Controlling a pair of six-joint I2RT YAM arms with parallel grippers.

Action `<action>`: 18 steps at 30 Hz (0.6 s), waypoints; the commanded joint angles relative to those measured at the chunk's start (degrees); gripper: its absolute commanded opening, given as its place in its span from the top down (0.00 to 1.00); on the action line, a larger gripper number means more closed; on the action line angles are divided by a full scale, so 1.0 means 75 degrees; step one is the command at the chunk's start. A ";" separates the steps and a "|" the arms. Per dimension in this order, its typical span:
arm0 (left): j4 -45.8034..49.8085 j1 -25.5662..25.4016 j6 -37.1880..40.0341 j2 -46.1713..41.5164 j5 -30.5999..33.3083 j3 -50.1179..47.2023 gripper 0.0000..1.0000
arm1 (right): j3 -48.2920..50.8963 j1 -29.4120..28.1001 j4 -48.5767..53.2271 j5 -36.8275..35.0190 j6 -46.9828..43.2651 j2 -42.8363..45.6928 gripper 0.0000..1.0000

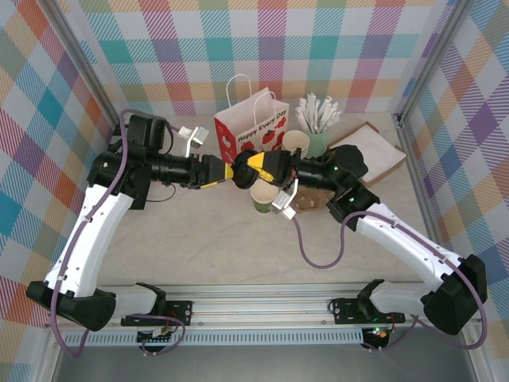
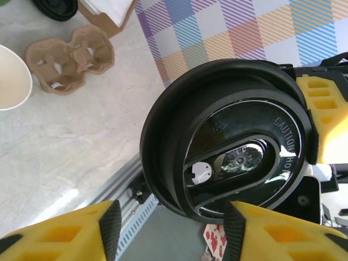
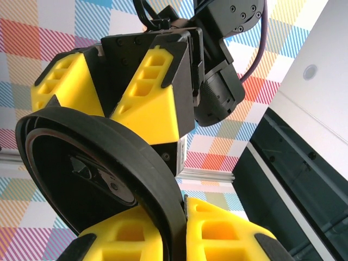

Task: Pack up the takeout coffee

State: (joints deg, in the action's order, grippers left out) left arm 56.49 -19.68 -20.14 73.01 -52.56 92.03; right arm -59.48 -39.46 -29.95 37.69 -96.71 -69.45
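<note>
The coffee cup (image 1: 262,200) stands uncovered on the counter (image 1: 215,243), just beside the cardboard carrier (image 2: 68,57). Its black lid (image 2: 234,136) is up in the air above it, on edge between the two hands. The right hand (image 3: 176,234) pinches the lid's rim tight. The left hand (image 2: 171,228) is partly open, its fingers either side of the lid's edge.
</note>
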 commanded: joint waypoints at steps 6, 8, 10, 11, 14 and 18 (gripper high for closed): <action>-0.0389 0.0070 0.0057 0.0076 -0.0588 -0.0202 0.56 | -0.0281 -0.0164 0.0156 0.0167 -0.0012 -0.0103 1.00; -0.0385 0.0070 0.0061 0.0084 -0.0556 -0.0273 0.60 | -0.0295 -0.0186 0.0191 0.0153 -0.0058 -0.0137 1.00; -0.0351 0.0070 0.0077 0.0085 -0.0532 -0.0306 0.64 | -0.0341 -0.0207 0.0275 0.0142 -0.0080 -0.0145 1.00; -0.0331 0.0070 0.0090 0.0085 -0.0520 -0.0309 0.65 | -0.0366 -0.0221 0.0330 0.0142 -0.0092 -0.0152 1.00; -0.0312 0.0071 0.0107 0.0097 -0.0502 -0.0306 0.66 | -0.0441 -0.0260 0.0472 0.0100 -0.0187 -0.0172 1.00; -0.0438 0.0070 0.0062 0.0129 -0.0601 -0.0375 0.66 | -0.0409 -0.0340 0.0219 -0.0086 -0.0259 -0.0274 1.00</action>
State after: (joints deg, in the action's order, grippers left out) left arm 54.46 -19.66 -20.05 73.78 -55.07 90.11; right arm -60.86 -41.39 -26.96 37.28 -98.04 -70.70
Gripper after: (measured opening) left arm 0.338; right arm 0.116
